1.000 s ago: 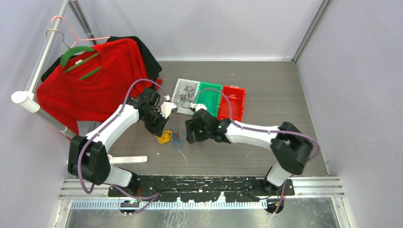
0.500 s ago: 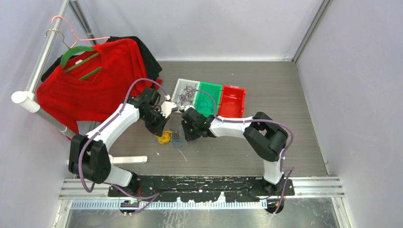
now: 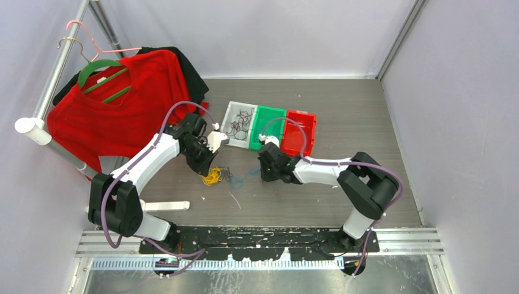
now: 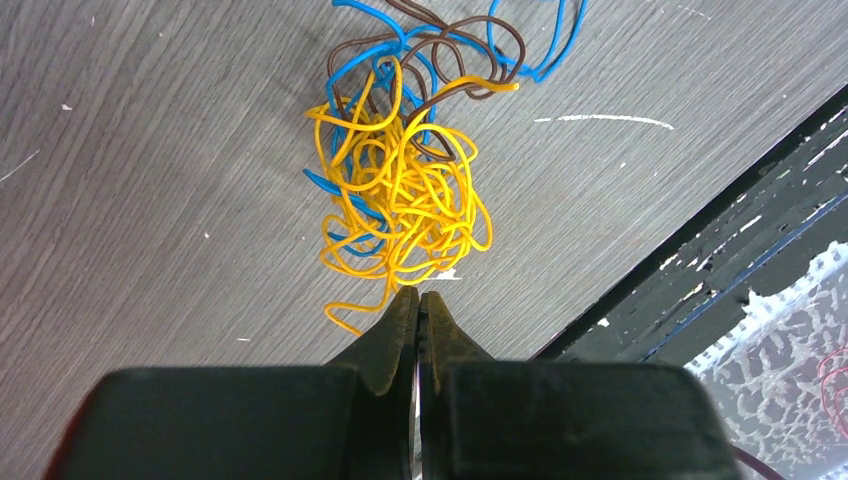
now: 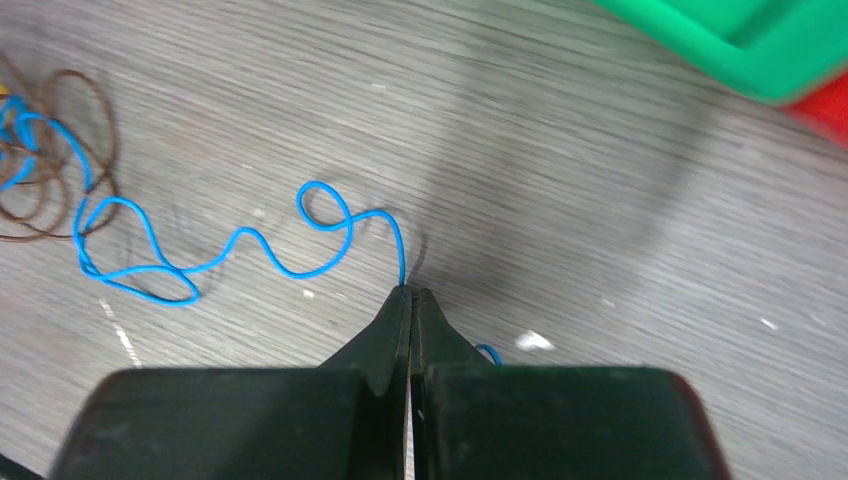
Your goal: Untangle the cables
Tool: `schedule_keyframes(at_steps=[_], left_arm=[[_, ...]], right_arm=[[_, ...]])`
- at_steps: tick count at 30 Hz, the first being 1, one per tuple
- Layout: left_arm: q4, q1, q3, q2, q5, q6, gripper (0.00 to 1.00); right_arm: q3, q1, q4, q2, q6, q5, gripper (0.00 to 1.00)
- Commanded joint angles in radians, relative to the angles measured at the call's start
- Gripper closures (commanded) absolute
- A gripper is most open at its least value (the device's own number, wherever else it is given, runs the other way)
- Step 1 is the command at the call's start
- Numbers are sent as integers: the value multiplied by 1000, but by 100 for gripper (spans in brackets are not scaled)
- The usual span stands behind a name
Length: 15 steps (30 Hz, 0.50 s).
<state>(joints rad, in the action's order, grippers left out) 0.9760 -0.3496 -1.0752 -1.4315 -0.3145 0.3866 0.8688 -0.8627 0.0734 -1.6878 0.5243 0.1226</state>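
The cables lie on the grey table as a tangle: a yellow bundle (image 4: 400,200) (image 3: 213,177) with brown (image 4: 440,85) and blue (image 4: 355,75) strands woven through its far side. My left gripper (image 4: 418,293) (image 3: 209,171) is shut at the near edge of the bundle, and yellow strands run into its tips. My right gripper (image 5: 411,293) (image 3: 264,175) is shut on the blue cable (image 5: 240,240) (image 3: 245,178). That cable trails in loose waves back to the brown loops (image 5: 60,190), and its short end pokes out beside the right finger.
A white tray (image 3: 227,116) with dark cords, a green bin (image 3: 269,125) (image 5: 760,50) and a red bin (image 3: 300,131) stand in a row behind the grippers. A red shirt (image 3: 116,110) hangs on a rack at the left. A white bar (image 3: 162,206) lies near the left arm's base.
My right gripper has shut on the blue cable and moved right, drawing it out of the tangle. The left gripper has stayed shut at the yellow bundle.
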Motion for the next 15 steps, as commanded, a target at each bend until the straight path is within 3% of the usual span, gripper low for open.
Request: schedule_keyframes(at_steps=[1,10,13,14,15], left_arm=[[17,1,-25,34,15,38,100],[36,1,-38,35,20,53,100],[43,0,-40,38,20,57,100],[45,1,-41,39,13,58,100],[47,1,-42,39,7,57,100]], right_arm=[[-77,35,-7,119,46,78,99],[-135,64,126,276,84,262,99],[-129,63,136,320,66,252,99],[-119,53,125,323,54,233,95],[-107,37,111,316,37,216,79]])
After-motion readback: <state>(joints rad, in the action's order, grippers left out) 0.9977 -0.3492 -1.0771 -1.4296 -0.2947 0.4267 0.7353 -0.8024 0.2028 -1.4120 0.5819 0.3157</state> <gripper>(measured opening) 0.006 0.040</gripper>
